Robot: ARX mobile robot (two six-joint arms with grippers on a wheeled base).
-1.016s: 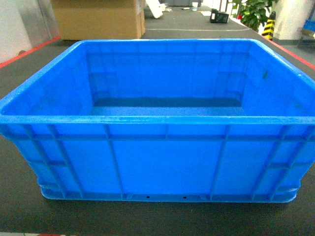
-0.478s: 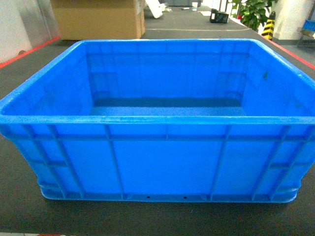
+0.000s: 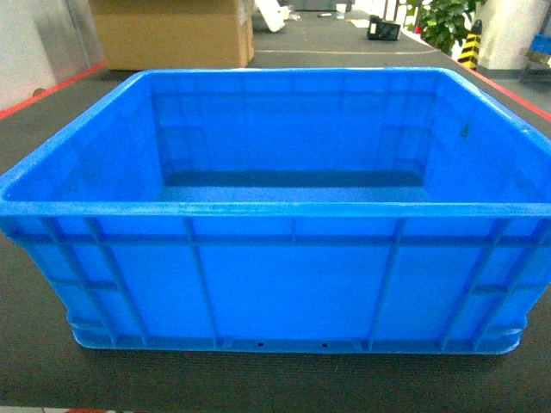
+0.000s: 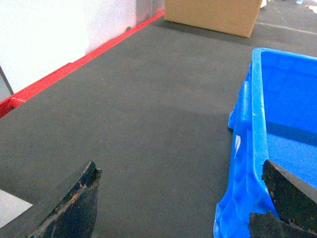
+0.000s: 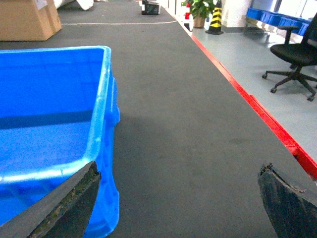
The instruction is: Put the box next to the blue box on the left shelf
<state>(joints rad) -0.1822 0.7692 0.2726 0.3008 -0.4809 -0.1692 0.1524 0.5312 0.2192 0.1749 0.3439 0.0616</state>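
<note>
The box, a large bright-blue ribbed crate, stands empty on a dark mat and fills the head view. Neither gripper shows in that view. In the left wrist view my left gripper is open beside the box's left wall, with one finger in front of the near corner and the other over bare mat. My right gripper is open too, its left finger in front of the box's right wall. Nothing is held. The left shelf and the blue box are out of view.
A big cardboard box sits beyond the crate at the back left. Red edging borders the mat on the left and another red strip on the right. An office chair and a potted plant stand off the mat.
</note>
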